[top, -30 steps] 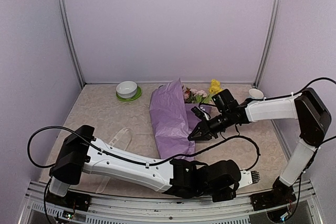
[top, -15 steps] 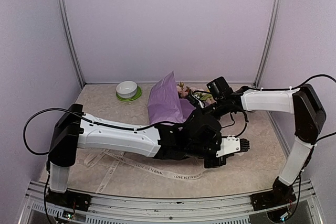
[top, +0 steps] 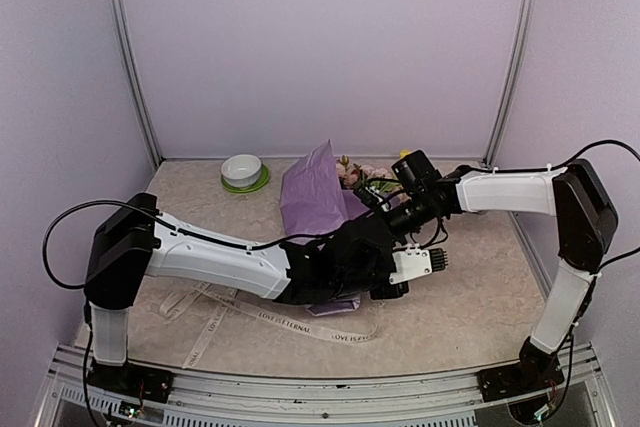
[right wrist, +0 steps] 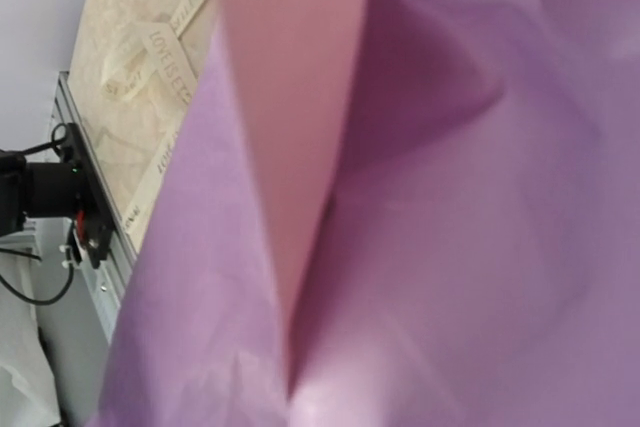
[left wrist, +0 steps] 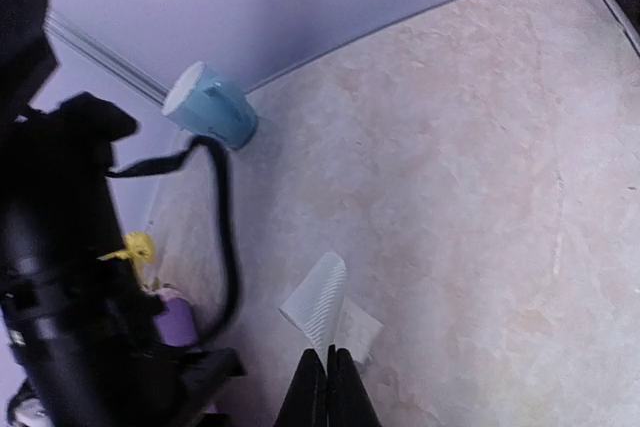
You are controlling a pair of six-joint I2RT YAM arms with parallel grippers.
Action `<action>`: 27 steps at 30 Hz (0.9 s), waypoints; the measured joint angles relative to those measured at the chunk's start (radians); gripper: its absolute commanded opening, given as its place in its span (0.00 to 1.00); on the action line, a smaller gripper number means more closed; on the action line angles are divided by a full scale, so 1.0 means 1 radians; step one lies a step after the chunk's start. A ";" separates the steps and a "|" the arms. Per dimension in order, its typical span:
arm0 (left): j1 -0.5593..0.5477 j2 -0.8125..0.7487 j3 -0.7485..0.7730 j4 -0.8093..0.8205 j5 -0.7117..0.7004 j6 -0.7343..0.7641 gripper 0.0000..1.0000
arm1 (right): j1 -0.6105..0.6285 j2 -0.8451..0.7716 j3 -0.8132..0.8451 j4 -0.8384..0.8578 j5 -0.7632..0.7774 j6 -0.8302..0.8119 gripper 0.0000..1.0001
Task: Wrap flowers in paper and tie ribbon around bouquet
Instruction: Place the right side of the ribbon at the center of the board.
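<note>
a: top view first. where's the paper?
b: the paper (top: 312, 187) stands up mid-table, crumpled, behind the left arm (top: 220, 265). the flowers (top: 358, 175) poke out at its right side, pink blooms plus a yellow one. white bowl (top: 243, 167) on a green plate (top: 228, 186) to its left, by the back wall.
a: ribbon?
b: the ribbon (top: 290, 323) lies flat on the table (top: 480, 287) near the front edge, dark lettering up, in front of the left arm. right gripper (top: 393, 210) reaches in at the paper's right side, just beside the flowers.
a: left wrist view.
b: left gripper (left wrist: 326, 379) has its jaws together, clamped on a cream end of ribbon that sticks up past the tips. pale blue cup (left wrist: 210, 107) at the foot of the wall. black arm housing (left wrist: 70, 277) fills the left, a yellow bloom beside it.
a: right wrist view.
b: nearly all lilac paper, pressed close to the lens, one pinker fold running down the middle. ribbon lettering shows top left on the table. own fingers hidden by paper. jaws closed; whether on paper i cannot tell.
</note>
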 measured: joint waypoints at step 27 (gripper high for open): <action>-0.064 -0.336 -0.089 -0.237 -0.135 -0.344 0.99 | 0.000 -0.015 -0.073 0.008 0.016 -0.035 0.00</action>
